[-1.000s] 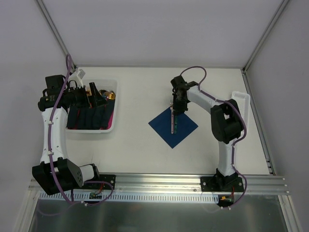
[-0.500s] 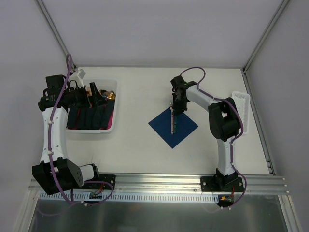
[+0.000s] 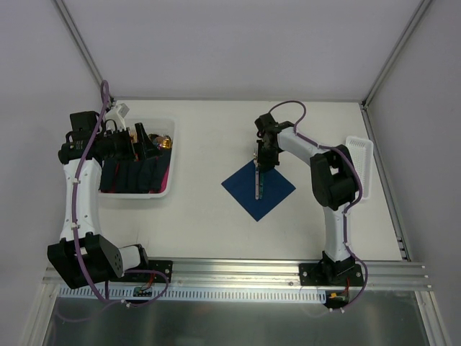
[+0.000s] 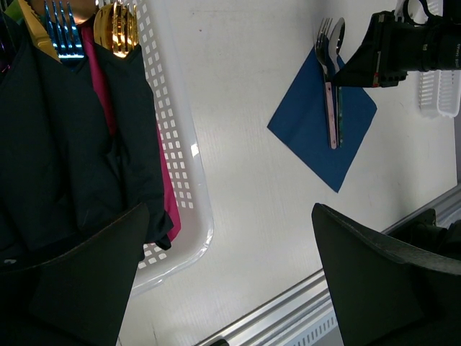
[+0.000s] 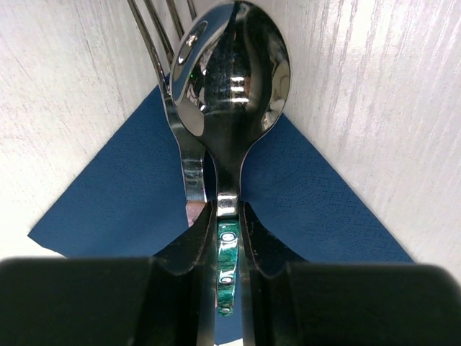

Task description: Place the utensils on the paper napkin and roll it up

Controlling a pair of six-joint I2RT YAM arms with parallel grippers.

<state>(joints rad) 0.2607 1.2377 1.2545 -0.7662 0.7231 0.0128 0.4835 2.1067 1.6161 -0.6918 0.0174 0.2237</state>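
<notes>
The paper napkin [image 3: 277, 189] lies flat on the table [image 3: 202, 130] as a dark blue diamond, one corner pointing away from the arm bases; the utensils [image 3: 258, 182], a spoon [image 5: 232, 79] and a fork [image 5: 181, 122], lie along the napkin's diagonal, handles side by side over the blue paper; in the left wrist view one handle looks pink and the other green; both heads reach past the napkin's far corner onto the bare table, the spoon's bowl overlapping the fork's tines; the right gripper [image 5: 227, 231] sits over the napkin's far corner with its fingers [image 5: 191, 249] pressed in on the spoon's green handle just behind the neck; whether the spoon rests fully on the napkin or is held slightly off it cannot be told; well to the left of the napkin stands a white basket [image 4: 176, 144] filled with dark blue rolls [image 3: 133, 176] and gold and coloured cutlery heads; the left gripper [image 3: 144, 140] hangs over that basket, far from the napkin, its jaws spread wide with nothing between them; to the right of the napkin, at the table's edge, stands a second white basket [image 3: 360, 162], open side up.
</notes>
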